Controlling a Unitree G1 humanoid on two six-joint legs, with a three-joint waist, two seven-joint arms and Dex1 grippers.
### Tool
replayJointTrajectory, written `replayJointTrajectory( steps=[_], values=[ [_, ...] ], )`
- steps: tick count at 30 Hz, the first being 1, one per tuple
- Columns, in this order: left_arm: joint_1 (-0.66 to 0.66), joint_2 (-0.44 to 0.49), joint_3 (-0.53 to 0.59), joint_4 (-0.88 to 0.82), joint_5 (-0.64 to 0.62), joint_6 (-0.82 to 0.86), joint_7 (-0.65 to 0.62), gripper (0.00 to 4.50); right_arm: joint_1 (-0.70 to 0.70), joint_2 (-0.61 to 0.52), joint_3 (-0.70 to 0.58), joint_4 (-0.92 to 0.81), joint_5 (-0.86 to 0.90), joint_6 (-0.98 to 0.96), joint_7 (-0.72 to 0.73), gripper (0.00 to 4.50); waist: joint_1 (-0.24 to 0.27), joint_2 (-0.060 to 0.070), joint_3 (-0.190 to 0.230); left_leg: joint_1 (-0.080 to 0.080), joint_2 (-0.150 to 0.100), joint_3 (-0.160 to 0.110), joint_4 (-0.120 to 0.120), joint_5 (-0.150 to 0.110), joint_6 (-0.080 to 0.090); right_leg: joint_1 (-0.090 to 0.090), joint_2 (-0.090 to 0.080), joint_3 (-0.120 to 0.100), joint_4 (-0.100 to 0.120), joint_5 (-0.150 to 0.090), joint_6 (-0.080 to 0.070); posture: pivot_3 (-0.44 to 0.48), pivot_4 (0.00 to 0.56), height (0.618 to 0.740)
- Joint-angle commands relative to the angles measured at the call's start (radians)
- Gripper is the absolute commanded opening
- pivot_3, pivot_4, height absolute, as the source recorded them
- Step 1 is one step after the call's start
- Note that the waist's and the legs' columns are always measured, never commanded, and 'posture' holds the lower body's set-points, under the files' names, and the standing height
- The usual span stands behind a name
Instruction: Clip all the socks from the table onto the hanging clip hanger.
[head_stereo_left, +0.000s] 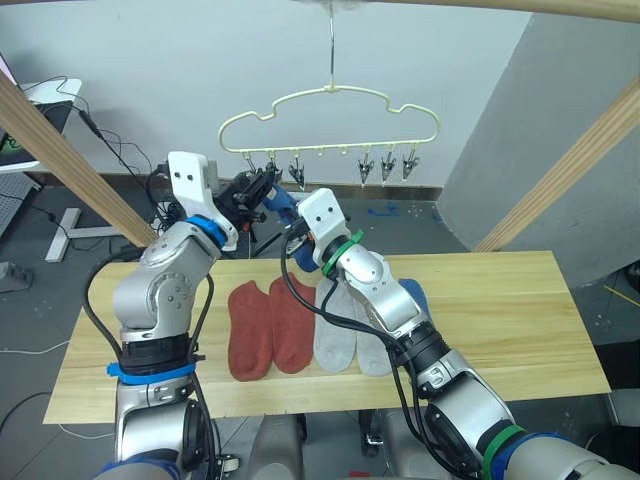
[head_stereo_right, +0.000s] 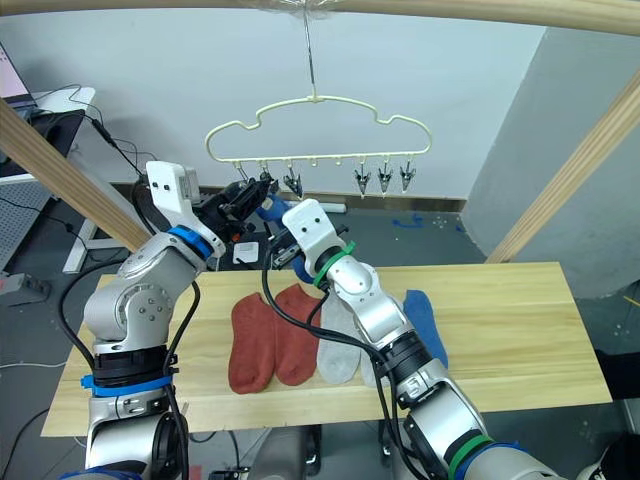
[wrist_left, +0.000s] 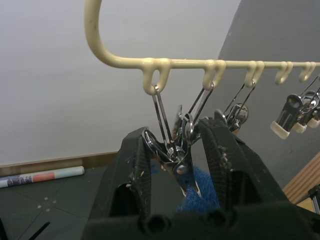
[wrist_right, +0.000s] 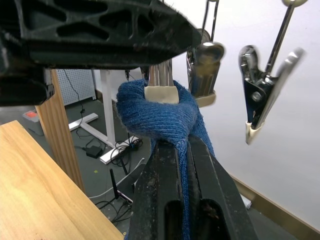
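Blue sock (wrist_right: 159, 116) is pinched between the right gripper (wrist_right: 181, 150)'s clenched fingers and held up against a clip (wrist_left: 175, 152) at the left end of the clip hanger (head_stereo_left: 330, 110). The left gripper (wrist_left: 176, 145) has let go of that clip. Below the hanger, five socks lie on the table (head_stereo_left: 500, 310). Next, judging from this: free the sock.

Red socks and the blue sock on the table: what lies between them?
Two grey socks lie between the red socks and the blue sock, seen from the head camera.
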Motion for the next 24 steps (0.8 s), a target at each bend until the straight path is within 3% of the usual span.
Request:
replayJointTrajectory(
  steps=[1, 7, 16, 24],
  values=[
    [0.010, 0.028, 0.010, -0.062, -0.004, -0.009, -0.012, 1.75, -0.031, 0.089, 0.006, -0.035, 0.017, -0.014, 0.010, 0.00, 0.000, 0.000, 0.000, 0.000, 0.000, 0.000, 0.000, 0.000, 0.000, 0.000, 0.000, 0.000, 0.000, 0.000, 0.000, -0.056, 0.245, 0.740],
    [0.092, 0.072, -0.025, -0.114, 0.079, -0.095, -0.034, 1.80, -0.007, 0.042, 0.038, -0.073, -0.012, 0.062, 0.038, 1.70, 0.000, 0.000, 0.000, 0.000, 0.000, 0.000, 0.000, 0.000, 0.000, 0.000, 0.000, 0.000, 0.000, 0.000, 0.000, -0.063, 0.249, 0.740],
    [0.229, 0.040, -0.145, -0.133, 0.275, -0.352, -0.048, 1.80, 0.185, -0.143, 0.047, -0.485, -0.028, 0.273, 0.149, 1.70, 0.005, 0.000, 0.000, 0.000, -0.002, 0.000, 0.001, 0.000, 0.001, 0.000, -0.002, 0.000, 0.000, 0.000, 0.000, -0.094, 0.262, 0.740],
    [0.196, -0.063, -0.220, -0.021, 0.381, -0.519, -0.010, 1.80, 0.288, -0.329, -0.018, -0.829, 0.028, 0.437, 0.261, 1.70, -0.004, -0.001, 0.000, 0.001, 0.000, -0.001, 0.001, -0.002, 0.005, 0.001, 0.000, -0.001, 0.001, 0.001, -0.001, -0.141, 0.280, 0.740]
  ],
)
